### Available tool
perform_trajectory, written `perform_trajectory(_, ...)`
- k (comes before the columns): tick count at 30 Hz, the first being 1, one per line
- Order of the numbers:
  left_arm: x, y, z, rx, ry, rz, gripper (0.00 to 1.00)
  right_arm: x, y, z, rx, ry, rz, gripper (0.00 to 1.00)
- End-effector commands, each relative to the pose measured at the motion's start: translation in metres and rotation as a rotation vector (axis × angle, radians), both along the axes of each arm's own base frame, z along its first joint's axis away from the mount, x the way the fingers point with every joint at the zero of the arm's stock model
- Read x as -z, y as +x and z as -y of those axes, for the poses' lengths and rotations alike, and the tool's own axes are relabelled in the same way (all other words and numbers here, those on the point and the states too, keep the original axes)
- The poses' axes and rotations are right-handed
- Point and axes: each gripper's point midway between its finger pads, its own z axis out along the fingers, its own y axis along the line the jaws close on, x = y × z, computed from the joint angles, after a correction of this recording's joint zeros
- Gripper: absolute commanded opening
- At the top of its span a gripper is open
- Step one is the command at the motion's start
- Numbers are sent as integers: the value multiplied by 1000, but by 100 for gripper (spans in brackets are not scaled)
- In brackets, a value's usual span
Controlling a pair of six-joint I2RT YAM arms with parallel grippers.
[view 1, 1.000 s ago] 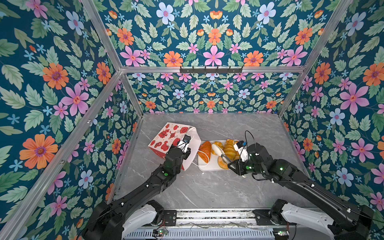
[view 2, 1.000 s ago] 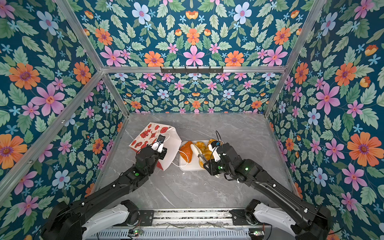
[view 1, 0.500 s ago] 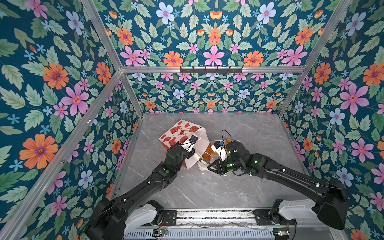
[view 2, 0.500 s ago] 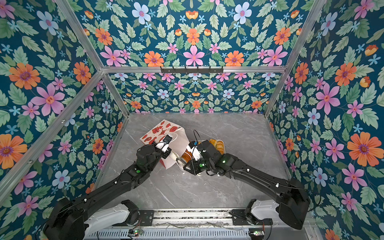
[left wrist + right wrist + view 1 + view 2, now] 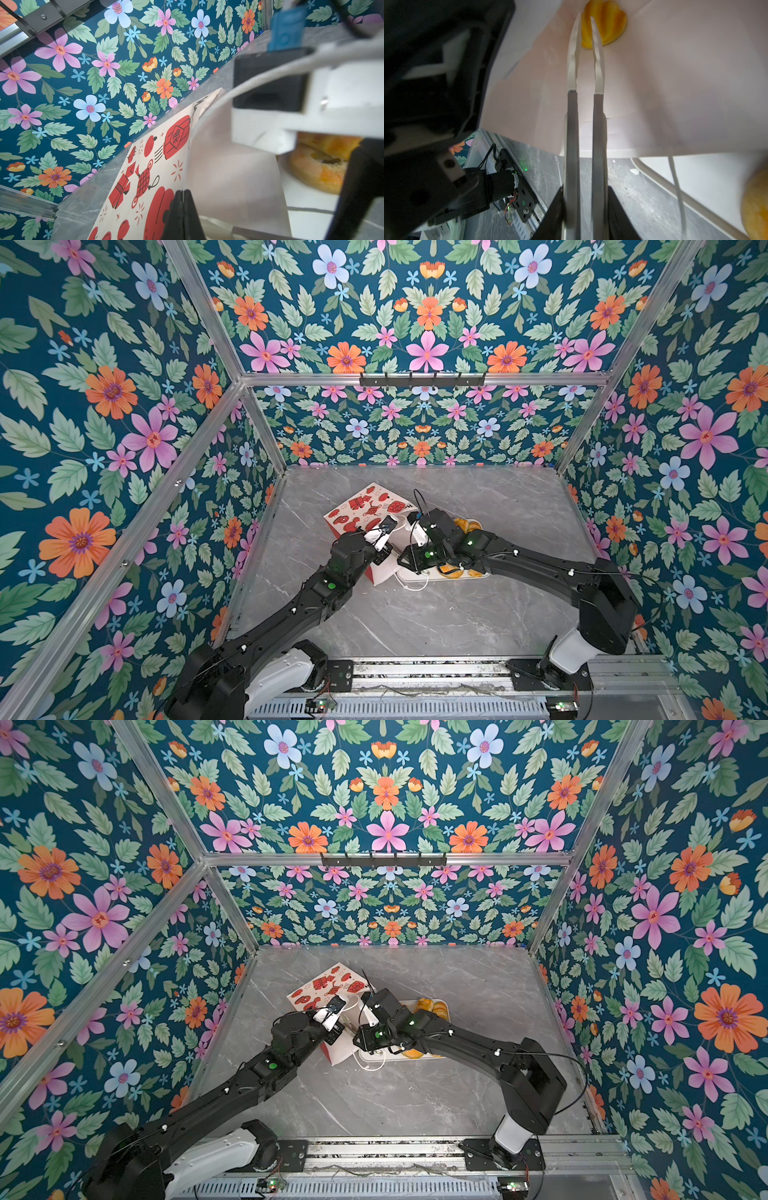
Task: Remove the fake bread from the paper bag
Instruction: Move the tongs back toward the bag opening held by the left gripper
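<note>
Bread (image 5: 604,27) lay straight ahead of our right gripper (image 5: 585,17), tips slightly parted and empty, deep in the paper bag (image 5: 675,83) our left gripper (image 5: 182,195) pinched.

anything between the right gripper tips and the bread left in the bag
Nothing: in the right wrist view the right gripper tips reach the yellow bun deep in the paper bag, no gap showing.

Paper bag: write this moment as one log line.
left gripper: jaws shut on paper bag | right gripper: inside bag, jaws narrowly apart at fake bread
</note>
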Motion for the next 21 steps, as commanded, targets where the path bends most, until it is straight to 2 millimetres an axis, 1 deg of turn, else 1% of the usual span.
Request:
perform_trajectory(1,-1,-2,3,14,-26,-4,0,12,7,-7,20,-23,-25,33)
perform_trajectory(4,0,-3,3,17,-31,-7,0,17,13,-13,35,-24,-36,36)
perform_trajectory(7,1,-2,2,13,-29,-4,0,21,18,-13,52,-32,-34,39)
perform_trajectory(13,1,-2,3,14,-46,4,0,27,22,-17,68,-32,-31,41)
perform_trajectory(18,-3,-1,1,-4,-81,23,0,27,22,-25,64,18,-53,40)
perform_trajectory(21,-8,2,-2,-26,-101,38,0,24,21,-24,80,43,-54,40)
